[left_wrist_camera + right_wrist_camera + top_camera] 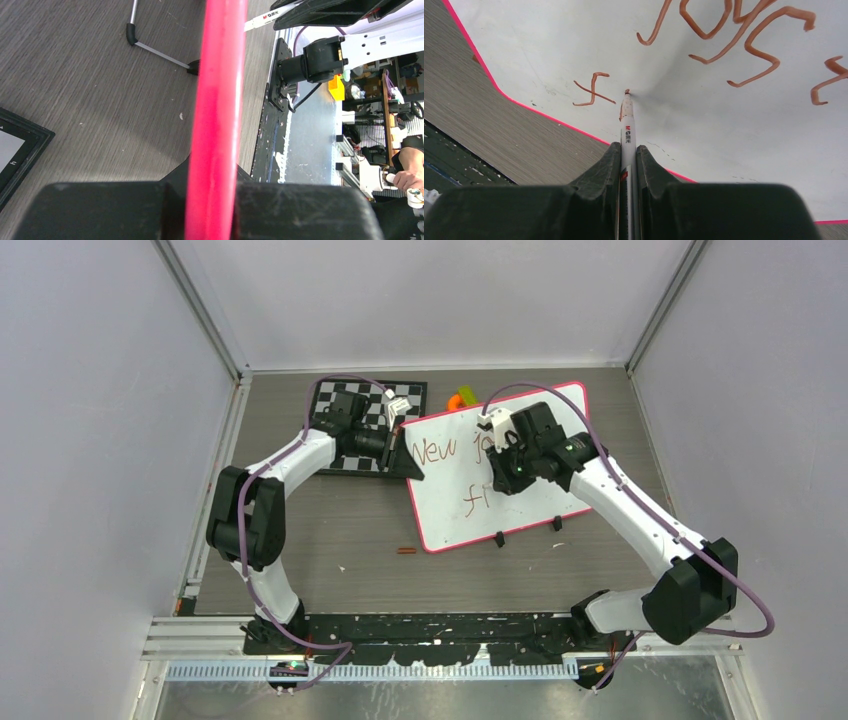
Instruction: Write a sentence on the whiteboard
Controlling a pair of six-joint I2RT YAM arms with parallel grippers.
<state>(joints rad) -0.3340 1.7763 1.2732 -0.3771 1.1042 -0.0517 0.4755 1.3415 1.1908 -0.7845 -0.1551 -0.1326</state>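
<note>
The whiteboard (520, 495) lies tilted on the table, its red-pink rim running between the jaws in the left wrist view (217, 100). My left gripper (408, 466) (210, 186) is shut on the board's left edge. My right gripper (505, 476) (628, 150) is shut on a white marker (626, 125), whose tip touches the board just right of an "f". The sentence (440, 451) shows as reddish-brown "New jo…" above "fi" (478, 497); the right arm hides the rest. The right wrist view shows "joys" (729, 30) and the "f" (593, 90).
A black-and-white checkerboard (345, 405) lies behind the left gripper. An orange and green object (462, 398) sits beyond the board's far edge. A small reddish stick (406, 551) lies on the table near the board's near corner. Two black clips (498, 538) stick out of the near edge.
</note>
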